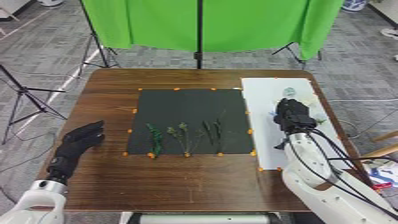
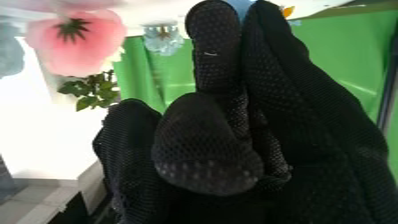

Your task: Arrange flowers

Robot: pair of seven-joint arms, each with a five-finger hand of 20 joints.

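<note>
Flowers (image 1: 289,92) and stems are spread over two mats. Brown tabletop (image 1: 178,185): both mats are carried by it, and a green backdrop (image 1: 160,25) is hung past its far edge. Black mat (image 1: 173,107): placed about mid-table, its right edge just beside the white mat (image 1: 266,87). White mat: laid along the tabletop's right edge, its far end close to the far right corner.

Right hand (image 1: 293,115): held over the white mat; its fingers are nearly closed, but whether it is pinching anything cannot be told. Left hand (image 1: 75,145): held at the tabletop's left edge, well apart from the stems, fingers extended and loosely spread.

Stems, all laid toward the black mat's near edge: a leafy green stem (image 1: 155,140) by the near left corner, branched stems (image 1: 184,132) next, then slim dark leaves (image 1: 213,131). Pink flower (image 2: 84,45): seen in the wrist view, near some green leaves (image 2: 93,90). Pale blue flower (image 2: 163,39): seen between it and the right hand. Orange markers (image 1: 187,155): dotted along the black mat's edges.
</note>
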